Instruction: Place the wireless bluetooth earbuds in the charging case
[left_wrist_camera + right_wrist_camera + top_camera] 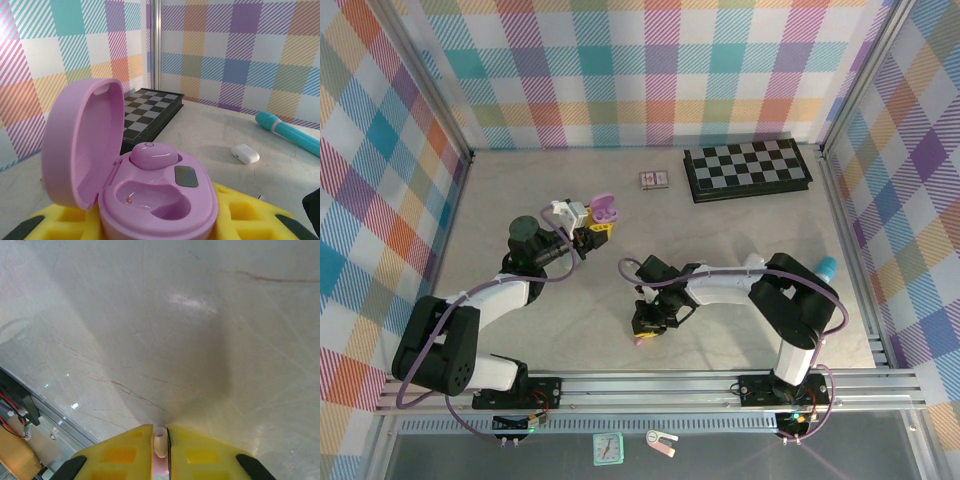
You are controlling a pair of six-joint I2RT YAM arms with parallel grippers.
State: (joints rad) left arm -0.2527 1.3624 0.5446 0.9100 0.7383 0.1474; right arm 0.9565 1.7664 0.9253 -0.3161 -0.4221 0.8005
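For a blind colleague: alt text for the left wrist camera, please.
An open purple charging case sits between the yellow fingers of the left tool, one purple earbud seated in its far slot and the near slot empty. Behind it on the table lie a checkerboard, a small white case and a teal stick.

In the left wrist view the purple charging case (125,220) is cut off by the bottom edge; its lid hides part of the chessboard (150,110); the teal stick (290,132) runs off the right edge; in the right wrist view the pale earbud (160,442) shows just a tip between the right claw (160,431) pads.
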